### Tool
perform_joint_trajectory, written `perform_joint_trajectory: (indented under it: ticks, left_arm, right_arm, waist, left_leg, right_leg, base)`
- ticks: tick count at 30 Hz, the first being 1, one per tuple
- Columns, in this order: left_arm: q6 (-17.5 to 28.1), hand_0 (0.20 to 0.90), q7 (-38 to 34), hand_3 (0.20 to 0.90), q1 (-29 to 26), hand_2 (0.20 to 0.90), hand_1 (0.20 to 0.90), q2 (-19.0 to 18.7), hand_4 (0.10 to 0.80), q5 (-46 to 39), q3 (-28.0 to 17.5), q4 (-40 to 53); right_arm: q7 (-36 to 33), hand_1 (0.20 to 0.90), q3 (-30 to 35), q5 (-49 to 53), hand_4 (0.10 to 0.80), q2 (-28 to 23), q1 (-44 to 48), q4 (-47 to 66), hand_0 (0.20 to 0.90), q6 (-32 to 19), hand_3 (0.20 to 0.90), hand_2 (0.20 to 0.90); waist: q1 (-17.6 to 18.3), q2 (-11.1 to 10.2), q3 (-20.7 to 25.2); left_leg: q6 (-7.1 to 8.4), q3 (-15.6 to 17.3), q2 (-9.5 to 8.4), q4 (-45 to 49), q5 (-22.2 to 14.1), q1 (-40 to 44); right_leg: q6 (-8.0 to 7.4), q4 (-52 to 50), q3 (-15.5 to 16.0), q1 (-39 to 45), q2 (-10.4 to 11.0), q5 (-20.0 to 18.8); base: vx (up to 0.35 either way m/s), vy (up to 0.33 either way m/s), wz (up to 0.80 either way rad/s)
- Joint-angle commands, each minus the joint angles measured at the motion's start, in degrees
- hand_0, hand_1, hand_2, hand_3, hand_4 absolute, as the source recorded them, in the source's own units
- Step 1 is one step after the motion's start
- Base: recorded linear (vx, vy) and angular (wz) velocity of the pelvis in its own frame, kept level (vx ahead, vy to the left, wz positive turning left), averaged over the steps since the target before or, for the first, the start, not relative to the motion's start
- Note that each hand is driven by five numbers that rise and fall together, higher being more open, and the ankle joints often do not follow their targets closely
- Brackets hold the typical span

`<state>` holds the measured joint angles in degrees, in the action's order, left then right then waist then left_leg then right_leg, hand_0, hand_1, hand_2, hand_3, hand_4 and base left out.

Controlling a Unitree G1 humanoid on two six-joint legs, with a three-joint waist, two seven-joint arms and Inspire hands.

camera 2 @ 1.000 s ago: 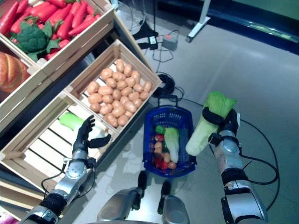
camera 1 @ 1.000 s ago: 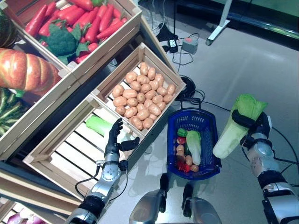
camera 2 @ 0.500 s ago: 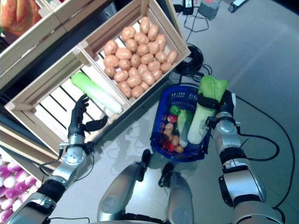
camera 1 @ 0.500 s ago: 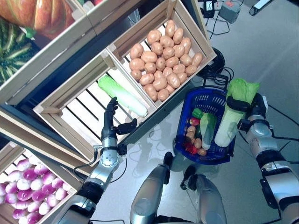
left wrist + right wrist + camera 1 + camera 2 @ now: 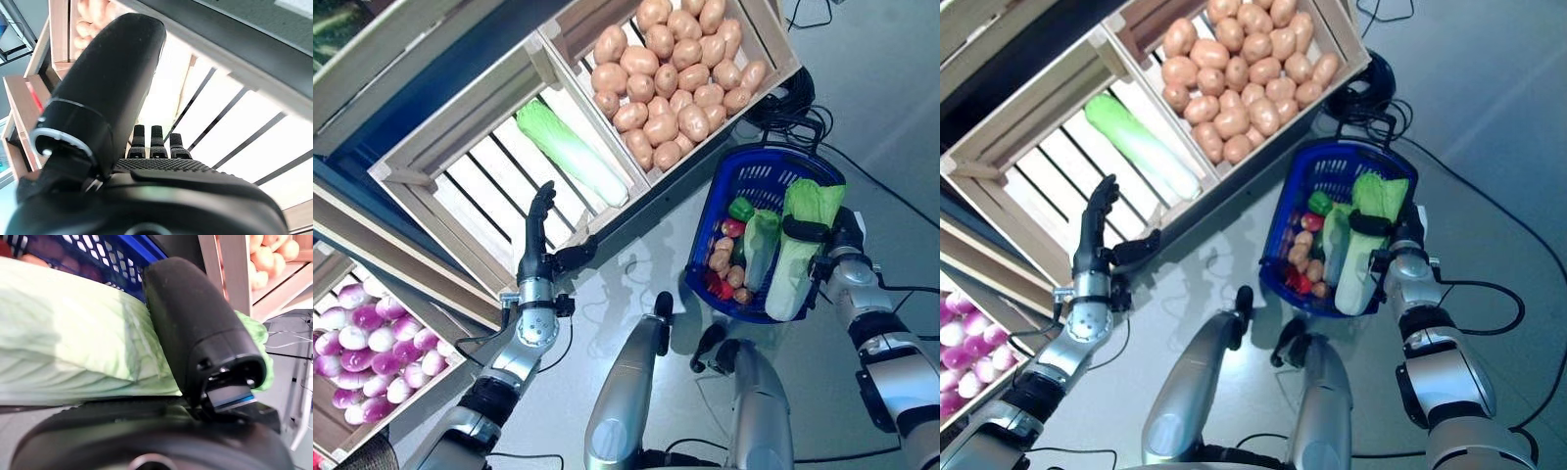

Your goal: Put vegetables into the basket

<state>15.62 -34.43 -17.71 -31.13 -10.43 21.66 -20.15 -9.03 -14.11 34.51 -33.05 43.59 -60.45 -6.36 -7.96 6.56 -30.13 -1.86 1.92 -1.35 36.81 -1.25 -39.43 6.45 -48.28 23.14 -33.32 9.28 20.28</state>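
Observation:
My right hand point(image 5: 835, 238) is shut on a long pale-green napa cabbage point(image 5: 795, 259) and holds it over the right rim of the blue basket point(image 5: 759, 176) on the floor. The right wrist view shows my thumb point(image 5: 195, 328) curled over the cabbage point(image 5: 73, 342), with the basket wall point(image 5: 112, 249) just behind. In the basket lie another napa cabbage point(image 5: 760, 247), a green pepper point(image 5: 740, 209), a red vegetable point(image 5: 732, 228) and small brown potatoes point(image 5: 721, 260). My left hand point(image 5: 538, 240) is open, fingers straight, at the front edge of a slatted wooden crate point(image 5: 460, 201).
The wooden stand's crates rise to the left and behind the basket; the potato crate point(image 5: 773, 44) is close above the basket's far rim. A napa cabbage point(image 5: 570, 152) lies in the slatted crate near my left hand. Grey floor spreads to the right of the basket.
The camera has tilted down and the whole picture has shifted. My right hand has brought the napa cabbage from beside the basket to over its right rim and lower. The left hand stays open.

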Motion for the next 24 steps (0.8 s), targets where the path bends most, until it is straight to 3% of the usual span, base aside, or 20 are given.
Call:
perform_joint_trajectory:
  ticks: [1,10,18,21,23,24]
  left_arm:
    - [5.4,0.900,-2.1,0.900,0.5,0.900,0.900,-2.5,0.800,1.9,-4.2,10.0]
    - [6.4,0.900,-2.0,0.900,1.5,0.900,0.900,-2.2,0.800,1.5,-3.8,11.0]
    - [6.3,0.900,-4.4,0.900,2.4,0.900,0.900,-2.9,0.800,4.3,-3.6,11.5]
    - [3.7,0.900,-9.0,0.900,1.5,0.900,0.900,-4.6,0.800,10.0,-4.2,11.9]
    - [0.2,0.900,-10.9,0.900,0.6,0.900,0.900,-6.1,0.800,12.8,-4.8,12.1]
    - [-3.7,0.900,-11.8,0.900,-0.4,0.900,0.900,-7.2,0.800,14.7,-4.9,11.5]
  right_arm:
    - [0.7,0.900,1.4,3.0,0.800,-3.0,4.2,3.8,0.900,-5.4,0.900,0.900]
    - [0.1,0.900,2.1,3.8,0.800,-3.7,7.6,5.9,0.900,-7.3,0.900,0.900]
    - [0.9,0.900,1.3,3.7,0.800,-5.3,10.5,8.1,0.900,-5.6,0.900,0.900]
    - [2.3,0.900,0.5,5.0,0.800,-5.6,10.6,8.3,0.900,-6.5,0.900,0.900]
    - [2.5,0.900,0.4,6.3,0.800,-5.7,10.3,9.1,0.900,-7.1,0.900,0.900]
    - [2.7,0.900,0.4,7.1,0.800,-5.5,10.1,9.7,0.900,-7.6,0.900,0.900]
  waist:
    - [0.1,0.0,0.3]
    - [-0.9,0.0,0.3]
    - [-1.4,-0.3,0.3]
    - [-1.3,-0.3,0.3]
    - [-1.2,-0.3,0.3]
    - [-1.0,-0.3,0.3]
  left_leg:
    - [-1.58,3.6,-0.74,5.9,-3.1,-0.6]
    - [-1.48,2.8,-2.33,4.3,-2.7,-0.6]
    - [-1.95,3.2,-3.00,3.9,-3.2,0.2]
    - [-2.04,3.5,-2.96,4.1,-3.3,0.1]
    - [-2.22,3.8,-2.90,4.4,-3.6,-0.2]
    - [-2.27,4.0,-2.85,4.7,-3.7,-0.6]
  right_leg:
    - [1.99,1.0,-0.8,2.1,-1.6,-4.8]
    - [1.16,1.1,-1.3,0.7,-1.5,-5.7]
    - [0.82,0.4,-1.7,0.3,-1.0,-6.0]
    - [0.81,-0.1,-1.8,-0.1,-0.7,-6.0]
    - [0.77,-0.7,-1.9,-0.7,-0.4,-6.0]
    - [0.70,-1.2,-2.1,-1.3,-0.2,-6.0]
  base:
    - [-0.002,0.023,0.04]
    - [-0.007,0.038,0.04]
    - [0.005,0.032,-0.02]
    - [0.027,0.019,-0.05]
    - [0.013,0.017,-0.04]
    - [0.002,0.033,-0.05]
